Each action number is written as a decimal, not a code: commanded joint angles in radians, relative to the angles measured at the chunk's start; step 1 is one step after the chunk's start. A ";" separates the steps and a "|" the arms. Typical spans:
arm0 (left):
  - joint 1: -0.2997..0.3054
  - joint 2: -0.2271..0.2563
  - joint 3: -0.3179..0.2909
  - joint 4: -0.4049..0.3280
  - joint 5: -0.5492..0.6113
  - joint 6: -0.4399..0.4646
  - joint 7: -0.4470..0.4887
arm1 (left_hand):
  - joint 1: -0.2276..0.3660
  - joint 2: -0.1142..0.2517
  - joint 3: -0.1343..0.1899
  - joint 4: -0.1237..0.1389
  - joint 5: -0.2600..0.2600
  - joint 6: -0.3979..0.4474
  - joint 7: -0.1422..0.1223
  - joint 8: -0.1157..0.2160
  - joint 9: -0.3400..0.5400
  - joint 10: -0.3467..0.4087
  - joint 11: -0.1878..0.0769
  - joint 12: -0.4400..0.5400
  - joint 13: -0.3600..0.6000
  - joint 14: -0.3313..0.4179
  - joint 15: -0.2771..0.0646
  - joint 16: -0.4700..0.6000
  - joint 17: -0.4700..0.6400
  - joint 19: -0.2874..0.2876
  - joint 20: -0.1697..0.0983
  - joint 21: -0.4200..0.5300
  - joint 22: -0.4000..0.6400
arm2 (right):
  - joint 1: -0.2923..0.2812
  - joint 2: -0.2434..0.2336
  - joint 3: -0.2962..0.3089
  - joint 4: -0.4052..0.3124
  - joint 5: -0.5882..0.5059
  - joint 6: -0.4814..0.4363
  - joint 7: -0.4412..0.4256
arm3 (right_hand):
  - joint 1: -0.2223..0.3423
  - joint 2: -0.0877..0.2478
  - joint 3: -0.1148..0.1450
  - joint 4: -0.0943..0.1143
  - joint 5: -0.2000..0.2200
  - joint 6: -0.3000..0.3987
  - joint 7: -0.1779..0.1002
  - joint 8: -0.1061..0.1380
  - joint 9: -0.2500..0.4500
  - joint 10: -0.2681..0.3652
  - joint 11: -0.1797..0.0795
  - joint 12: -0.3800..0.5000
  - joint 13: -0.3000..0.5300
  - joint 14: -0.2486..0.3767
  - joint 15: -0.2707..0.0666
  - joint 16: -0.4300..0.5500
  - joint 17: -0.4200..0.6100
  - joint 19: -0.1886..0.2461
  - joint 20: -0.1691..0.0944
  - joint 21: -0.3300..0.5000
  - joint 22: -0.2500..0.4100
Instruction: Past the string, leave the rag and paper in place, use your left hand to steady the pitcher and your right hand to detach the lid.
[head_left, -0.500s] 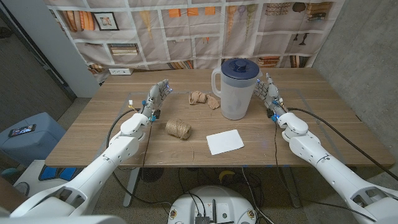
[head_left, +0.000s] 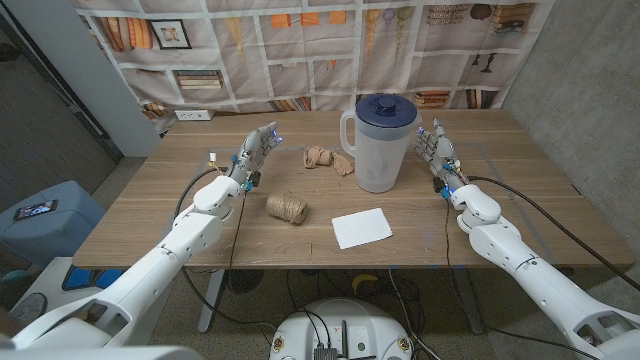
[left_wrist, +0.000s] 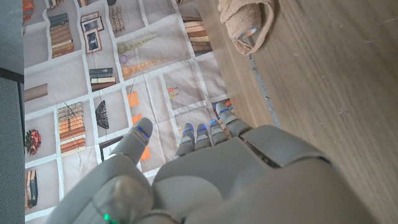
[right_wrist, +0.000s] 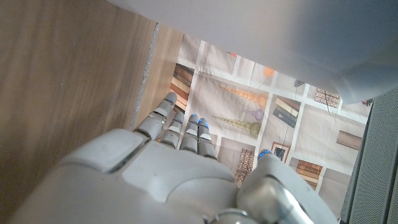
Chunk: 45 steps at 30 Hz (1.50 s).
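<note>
Head view: both hands, left hand (head_left: 257, 149) and right hand (head_left: 436, 149), are seen spread, empty, flanking translucent blue-lidded plastic pitcher (head_left: 379, 143); body should be braced before the lid is twisted.

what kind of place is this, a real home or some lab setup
Most likely a lab or test setup, not a home: the printed bookshelf-pattern fabric backdrop hangs behind the wooden table, bare grey concrete wall stands beside it, and cables trail under the table.

A: The head view is evenly lit and sharp; the table (head_left: 200, 235) shows only soft shadows, and straight lines bow toward the frame's edges.

B: In the wrist views, the near hand (left_wrist: 249, 180) looks soft and blurred; the upper right of the right wrist view is a pale blur.
</note>
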 joint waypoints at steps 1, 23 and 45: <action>0.011 0.072 -0.021 -0.105 -0.004 0.062 -0.014 | 0.014 0.029 0.001 -0.011 0.001 0.010 0.002 0.008 0.004 0.007 -0.001 0.006 0.002 0.001 -0.004 0.000 0.003 0.003 0.001 -0.003 0.004 | 0.000 -0.001 -0.003 -0.009 -0.010 -0.001 -0.004 | 0.015 0.005 0.009 -0.002 0.008 0.004 0.006 0.004 0.001 0.007 0.000 0.004 0.000 0.001 -0.004 0.004 -0.002 -0.008 -0.008 0.002 0.003; -0.072 0.147 0.007 -0.139 0.003 0.114 -0.166 | 0.078 -0.024 -0.002 -0.138 0.008 0.026 -0.030 0.012 0.004 0.041 -0.029 0.007 0.004 0.011 -0.019 -0.001 0.005 0.022 0.004 -0.034 0.003 | 0.016 0.006 -0.014 0.039 -0.016 0.021 0.028 | 0.023 0.011 0.019 -0.011 0.012 -0.008 0.007 0.002 0.001 -0.008 0.000 0.001 -0.007 -0.013 -0.010 0.002 -0.019 -0.024 -0.025 0.003 0.002; -0.184 0.161 0.062 -0.078 -0.007 0.137 -0.366 | 0.158 -0.081 -0.010 -0.166 0.009 -0.007 -0.006 0.015 0.010 0.066 -0.013 0.014 0.013 0.043 -0.003 0.009 0.009 0.019 0.025 -0.065 0.004 | 0.012 -0.011 -0.020 0.021 -0.046 0.007 0.003 | 0.030 0.018 0.029 -0.017 0.013 0.005 -0.005 0.007 0.001 -0.008 0.001 0.003 -0.010 -0.013 -0.012 0.006 -0.032 -0.024 -0.026 0.006 0.002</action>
